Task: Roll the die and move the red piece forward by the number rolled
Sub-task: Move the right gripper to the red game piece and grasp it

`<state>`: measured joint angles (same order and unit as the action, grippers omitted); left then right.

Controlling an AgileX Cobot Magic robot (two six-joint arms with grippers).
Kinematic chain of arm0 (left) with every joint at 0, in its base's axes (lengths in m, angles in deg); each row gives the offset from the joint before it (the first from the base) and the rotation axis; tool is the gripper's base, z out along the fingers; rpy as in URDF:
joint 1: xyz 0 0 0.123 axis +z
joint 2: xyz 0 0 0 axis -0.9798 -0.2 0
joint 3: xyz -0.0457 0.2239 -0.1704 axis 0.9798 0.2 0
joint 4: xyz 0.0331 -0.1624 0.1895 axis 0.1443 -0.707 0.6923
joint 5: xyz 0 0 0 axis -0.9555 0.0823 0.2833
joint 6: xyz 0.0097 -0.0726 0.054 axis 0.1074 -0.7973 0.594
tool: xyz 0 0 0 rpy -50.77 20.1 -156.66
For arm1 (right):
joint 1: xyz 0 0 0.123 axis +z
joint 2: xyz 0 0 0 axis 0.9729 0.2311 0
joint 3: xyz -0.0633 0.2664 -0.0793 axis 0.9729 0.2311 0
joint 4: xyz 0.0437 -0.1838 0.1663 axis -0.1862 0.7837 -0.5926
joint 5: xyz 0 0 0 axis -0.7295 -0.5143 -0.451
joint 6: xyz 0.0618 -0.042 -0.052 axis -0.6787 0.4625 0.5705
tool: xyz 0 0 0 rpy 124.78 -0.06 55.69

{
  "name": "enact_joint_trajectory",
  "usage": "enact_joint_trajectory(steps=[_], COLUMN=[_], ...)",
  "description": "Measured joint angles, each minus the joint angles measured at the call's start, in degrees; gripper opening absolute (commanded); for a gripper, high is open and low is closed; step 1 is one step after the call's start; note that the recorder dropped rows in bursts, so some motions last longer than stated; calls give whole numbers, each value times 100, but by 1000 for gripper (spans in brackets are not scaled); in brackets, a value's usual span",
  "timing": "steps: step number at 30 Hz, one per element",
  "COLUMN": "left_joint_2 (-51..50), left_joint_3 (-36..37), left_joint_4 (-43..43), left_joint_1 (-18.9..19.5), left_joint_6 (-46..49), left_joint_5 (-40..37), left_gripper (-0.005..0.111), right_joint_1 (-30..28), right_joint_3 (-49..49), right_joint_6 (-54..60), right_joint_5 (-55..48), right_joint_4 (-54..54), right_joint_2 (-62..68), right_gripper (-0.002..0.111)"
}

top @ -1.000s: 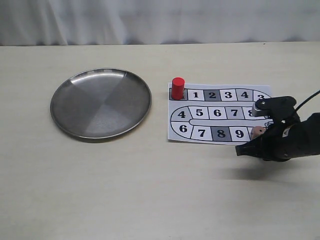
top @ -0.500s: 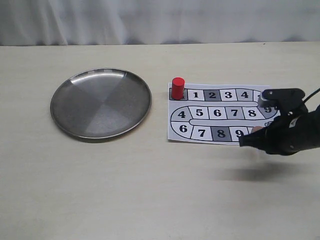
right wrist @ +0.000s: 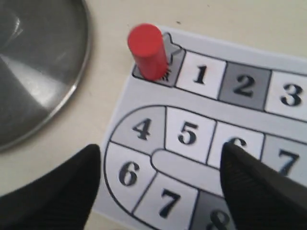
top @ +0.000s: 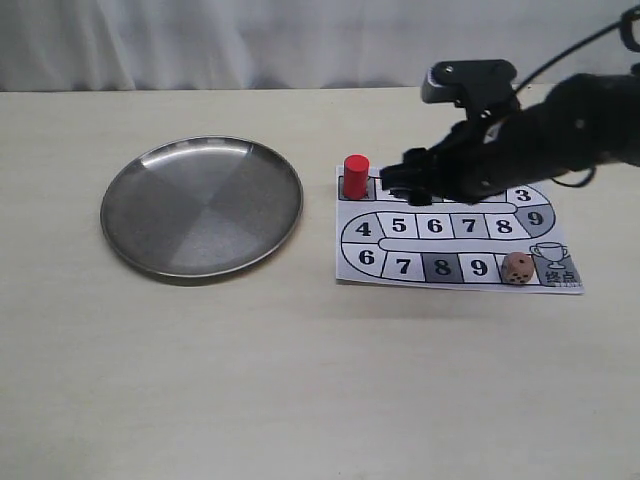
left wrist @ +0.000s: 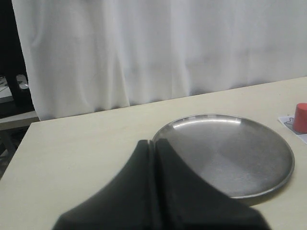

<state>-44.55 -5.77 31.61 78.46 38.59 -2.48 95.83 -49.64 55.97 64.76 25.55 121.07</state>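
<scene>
The red piece (top: 355, 176) (right wrist: 148, 51) stands upright on the start square of the paper game board (top: 450, 268) (right wrist: 192, 165); its edge also shows in the left wrist view as the red piece (left wrist: 301, 117). The tan die (top: 517, 267) rests on the board's lower right end, beside the trophy square. My right gripper (top: 397, 183) (right wrist: 160, 165) hovers open above the board's top row, just right of the red piece, holding nothing. My left gripper (left wrist: 154, 143) is shut and empty, near the metal plate, outside the exterior view.
A round metal plate (top: 201, 205) (left wrist: 230, 153) (right wrist: 33, 72) lies left of the board. White curtains (left wrist: 158, 48) hang behind the table's far edge.
My right gripper was by the die at the board's lower right, then rose and swung left across the board toward the red piece. The die now lies uncovered.
</scene>
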Motion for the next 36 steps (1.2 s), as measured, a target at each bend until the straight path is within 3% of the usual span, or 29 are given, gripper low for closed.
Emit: enact_joint_trajectory(steps=[3,20,22,28,36], left_joint_2=[0,0,0,0,0], left_joint_3=[0,0,0,0,0], left_joint_4=[0,0,0,0,0], left_joint_1=[0,0,0,0,0], left_joint_6=[0,0,0,0,0], left_joint_5=[0,0,0,0,0], left_gripper=[0,0,0,0,0], right_joint_1=[92,45,45,36,36], right_joint_3=[-674,-3486,-3587,-3611,-3623], right_joint_6=[0,241,338,461,460], right_joint_5=[-139,-586,-544,-449,-382], right_joint_4=[0,112,123,123,123], right_joint_2=[474,3141,3318,3534,3534], right_gripper=[85,84,77,36,8])
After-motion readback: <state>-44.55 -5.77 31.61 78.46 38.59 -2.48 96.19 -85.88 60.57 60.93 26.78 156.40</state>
